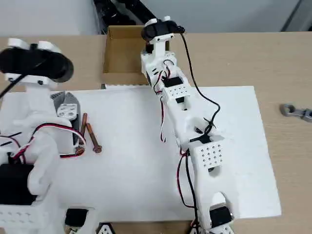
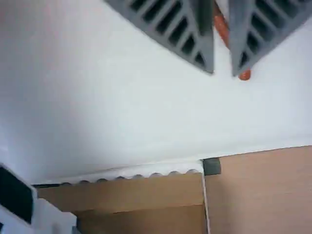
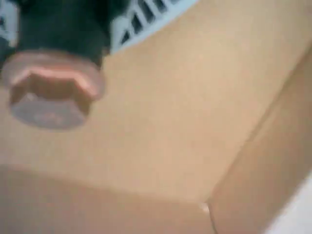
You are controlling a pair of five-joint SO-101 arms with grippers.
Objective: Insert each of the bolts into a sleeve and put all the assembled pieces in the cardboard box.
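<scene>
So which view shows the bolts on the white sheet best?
The high view: the right bolt lies whole, unblocked, the left one partly behind wires. The left wrist view catches slivers past the left end effector fingers; the right wrist view faces the cardboard box.

Light wood table [image 1: 282,63] with a big white foam sheet [image 1: 131,170] laid over most of it. From the left wrist cam, the sheet's [image 2: 97,112] far edge looks a bit scalloped, and a small dark grey block [image 2: 211,166] sits right at the cardboard box's corner. Over by the table's right edge, well off the sheet, lies a little metal clamp-looking thing [image 1: 295,112]. There's also some black gear [image 1: 122,12] past the far edge, can't tell what.
</scene>
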